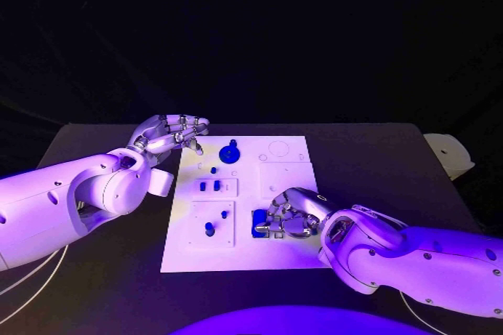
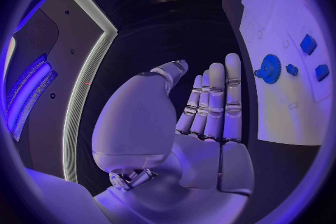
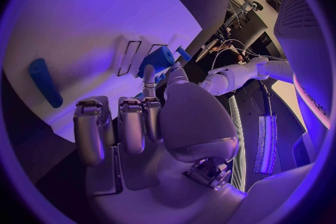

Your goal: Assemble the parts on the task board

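Observation:
The white task board [image 1: 275, 256] lies in the middle of the black table. My right hand [image 1: 291, 213] hovers over its near right part, its fingers curled. The thumb and a finger pinch a blue block [image 1: 259, 223] [image 3: 159, 60]. My left hand [image 1: 168, 137] [image 2: 203, 117] hovers at the board's far left corner with slightly bent fingers held close together and holds nothing. A blue gear-shaped part [image 1: 230, 155] [image 2: 270, 69] sits on the far half of the board. Small blue pieces [image 1: 217, 185] sit in the left panels.
A pale rounded object [image 1: 451, 155] sits at the table's right edge. Bare black table [image 1: 105, 277] runs to the left of the board, where my left arm crosses it. Empty round outlines [image 1: 279, 147] mark the board's far right part.

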